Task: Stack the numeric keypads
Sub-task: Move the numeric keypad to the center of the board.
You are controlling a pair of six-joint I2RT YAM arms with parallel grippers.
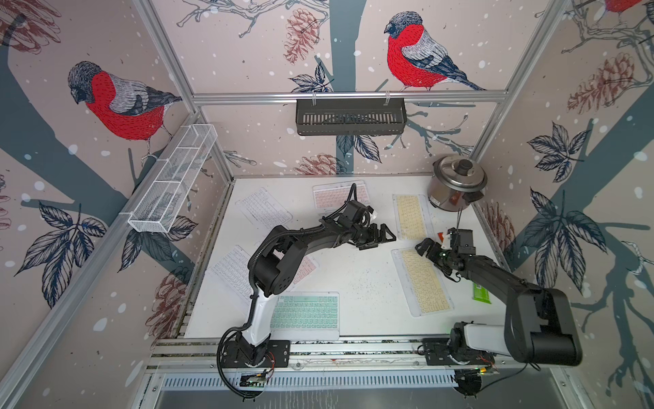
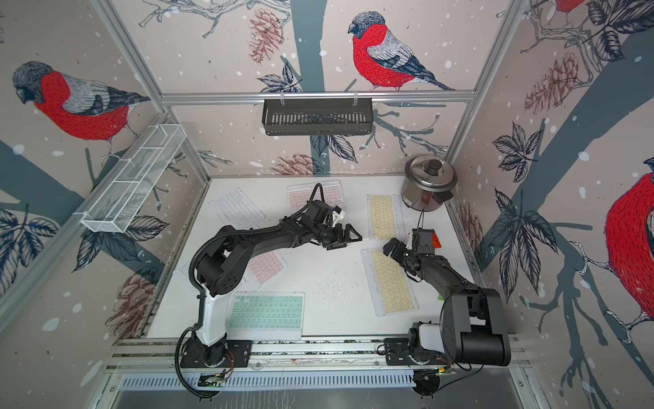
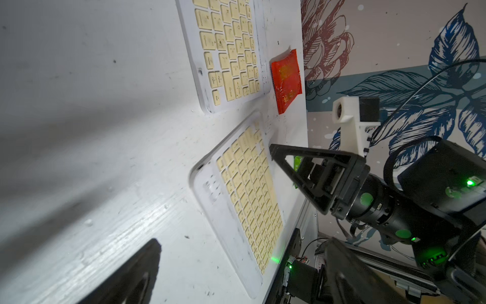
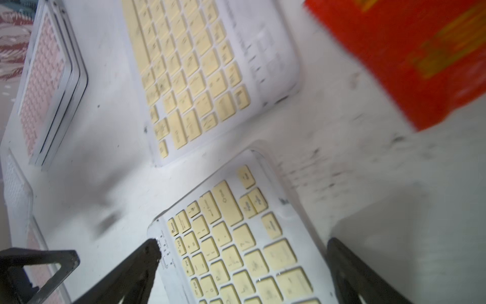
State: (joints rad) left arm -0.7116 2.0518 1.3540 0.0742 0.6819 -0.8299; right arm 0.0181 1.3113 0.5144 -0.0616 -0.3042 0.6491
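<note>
Right end effector (image 1: pixel 426 248) is down low over the far end of the near yellow keypad (image 1: pixel 423 283), with its fingers spread wide. In the right wrist view they straddle that end, one finger (image 4: pixel 147 255) right at the corner of the frame. Touching or not, I cannot tell. Nothing is held.

Left end effector (image 1: pixel 382 236) hovers mid-bench, jaws apart and empty. It points toward the far yellow keypad (image 1: pixel 410 216), which lies flat just beyond the near one with a gap between their ends. A red packet (image 3: pixel 286 79) lies beside that gap, toward the right wall.

The other keypads lie flat around the bench (image 1: pixel 361 283):
- a pink keypad (image 1: pixel 336 194) by the back wall, with layered edges under it in the right wrist view
- a back white keypad (image 1: pixel 263 209) and a left white keypad (image 1: pixel 230 269)
- a second pink keypad (image 1: pixel 308 266) half under the left arm
- a mint keypad (image 1: pixel 304 311) at the front edge

A rice cooker (image 1: pixel 456 184) stands in the back right corner, and a green packet (image 1: pixel 481 294) peeks out beside the right arm.
</note>
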